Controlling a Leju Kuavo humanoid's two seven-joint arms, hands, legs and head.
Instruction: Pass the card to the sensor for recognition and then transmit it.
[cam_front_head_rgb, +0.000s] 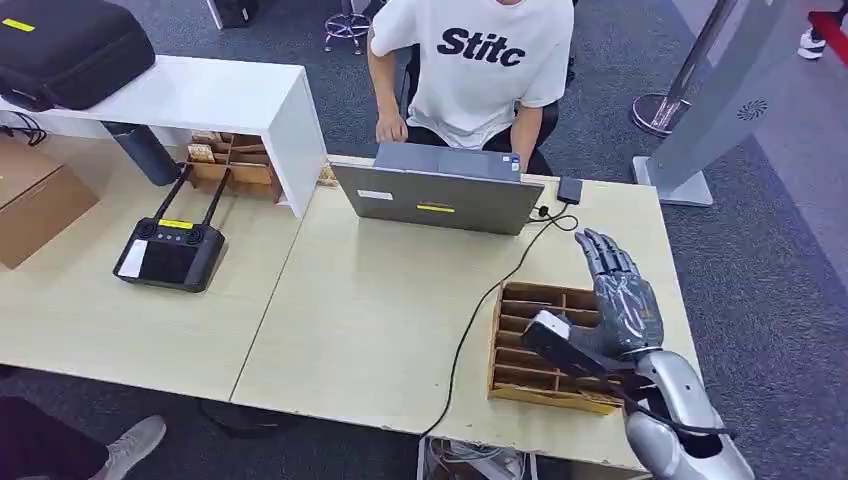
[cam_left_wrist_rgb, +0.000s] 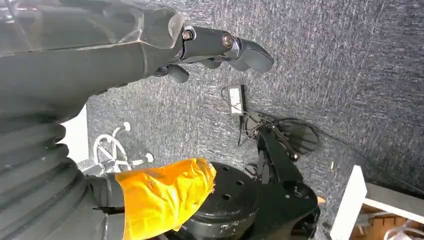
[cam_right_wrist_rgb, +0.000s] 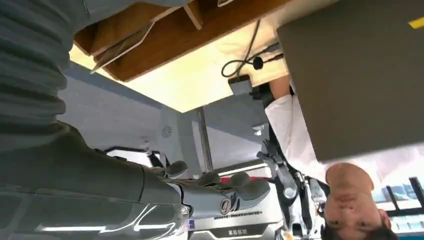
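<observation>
My right hand (cam_front_head_rgb: 618, 290) hovers above the far right part of a wooden slotted tray (cam_front_head_rgb: 497, 340) at the table's near right, palm flat and fingers stretched out, holding nothing. The right wrist view shows its fingers (cam_right_wrist_rgb: 235, 187) spread in the air. A thin pale flat piece, possibly the card (cam_right_wrist_rgb: 122, 47), lies in a slot of the tray (cam_right_wrist_rgb: 165, 45). A small black sensor box (cam_front_head_rgb: 570, 189) on a black cable sits to the right of the laptop, also seen as the sensor box (cam_right_wrist_rgb: 241, 86). My left hand (cam_left_wrist_rgb: 150, 50) hangs over the carpet, fingers loose and holding nothing.
A grey laptop (cam_front_head_rgb: 440, 195) stands at the table's far edge with a person in a white shirt (cam_front_head_rgb: 475, 60) behind it. A black remote controller (cam_front_head_rgb: 170, 250), a white shelf (cam_front_head_rgb: 220, 95), a black bag (cam_front_head_rgb: 70, 45) and a cardboard box (cam_front_head_rgb: 35, 200) are at the left. A metal stand (cam_front_head_rgb: 720, 100) rises at the right.
</observation>
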